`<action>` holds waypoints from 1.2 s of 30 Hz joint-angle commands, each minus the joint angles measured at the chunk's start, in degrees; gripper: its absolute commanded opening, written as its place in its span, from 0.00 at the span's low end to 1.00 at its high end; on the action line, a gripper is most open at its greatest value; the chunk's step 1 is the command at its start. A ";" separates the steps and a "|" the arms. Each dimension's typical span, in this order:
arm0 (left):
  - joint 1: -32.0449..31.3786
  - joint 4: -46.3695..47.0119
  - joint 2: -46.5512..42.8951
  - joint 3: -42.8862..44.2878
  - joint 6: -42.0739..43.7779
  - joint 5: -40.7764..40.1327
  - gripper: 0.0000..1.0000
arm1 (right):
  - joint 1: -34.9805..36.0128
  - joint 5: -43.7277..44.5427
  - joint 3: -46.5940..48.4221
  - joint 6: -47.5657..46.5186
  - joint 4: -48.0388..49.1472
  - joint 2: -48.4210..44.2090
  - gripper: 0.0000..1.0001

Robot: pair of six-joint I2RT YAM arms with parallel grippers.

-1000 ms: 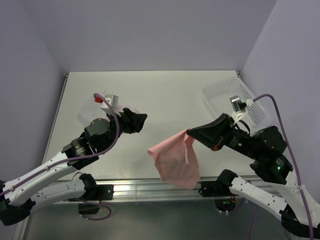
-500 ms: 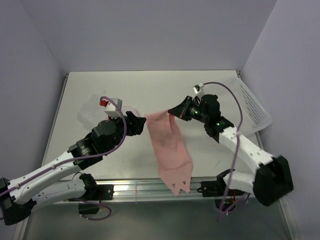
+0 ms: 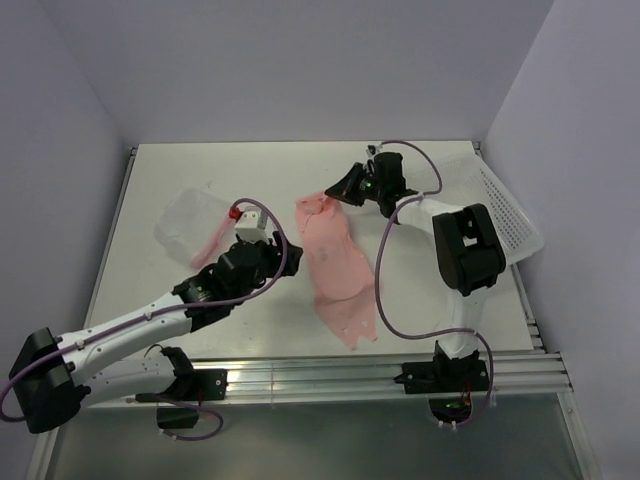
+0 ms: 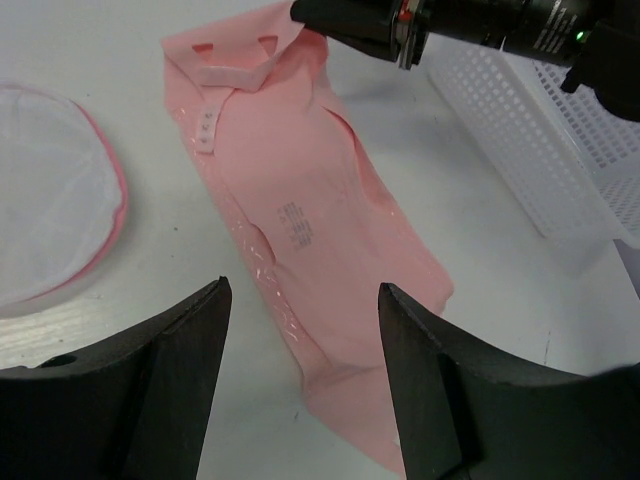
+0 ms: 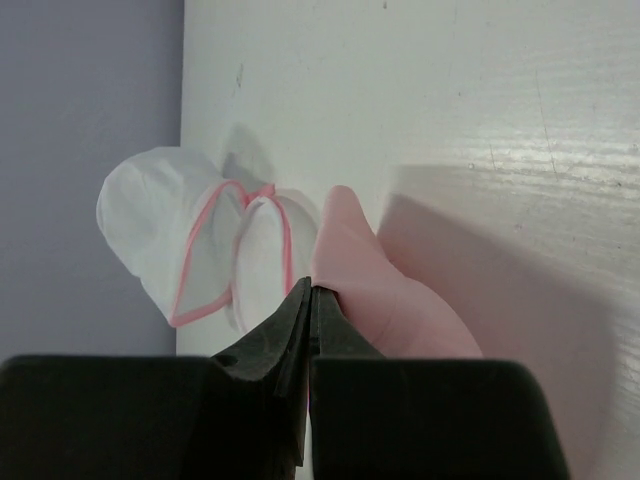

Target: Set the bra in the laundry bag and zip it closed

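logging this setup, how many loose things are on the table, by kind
bra: 1
laundry bag: 1
white plastic basket: 1
total: 3

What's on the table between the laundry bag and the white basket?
The bra, laid out, its far end pinched by the right tool; left wrist view.

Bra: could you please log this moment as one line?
right end effector: shut on bra | left end effector: open | bra: outside laundry bag

table (image 3: 240,170) | bra (image 3: 335,265) flat at centre | laundry bag (image 3: 185,218) left | basket (image 3: 512,212) right
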 commanded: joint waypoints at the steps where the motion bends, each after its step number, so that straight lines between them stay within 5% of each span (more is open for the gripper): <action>1: 1.33 7.05 2.70 -1.01 -0.98 2.84 0.67 | -1.06 -2.65 2.34 -2.81 0.46 -4.30 0.00; 9: 7.22 15.14 13.24 2.32 -4.05 10.84 0.79 | -1.24 -5.81 -15.12 -5.90 3.78 -16.70 0.00; 21: 11.26 31.15 30.20 6.18 -7.83 19.98 0.68 | -1.33 -7.49 -28.95 -7.21 7.31 -28.57 0.00; 26: 11.35 31.32 31.46 5.41 -9.84 18.94 0.67 | -1.50 -7.93 -28.61 -7.39 7.13 -30.33 0.00; 32: 4.16 30.63 22.49 -1.28 -8.36 18.58 0.43 | -1.59 -5.99 -18.09 -8.27 3.89 -22.89 0.00; 36: -0.07 29.91 22.14 -4.34 -11.78 19.20 0.41 | -2.03 -5.99 -10.77 -7.04 4.05 -16.72 0.00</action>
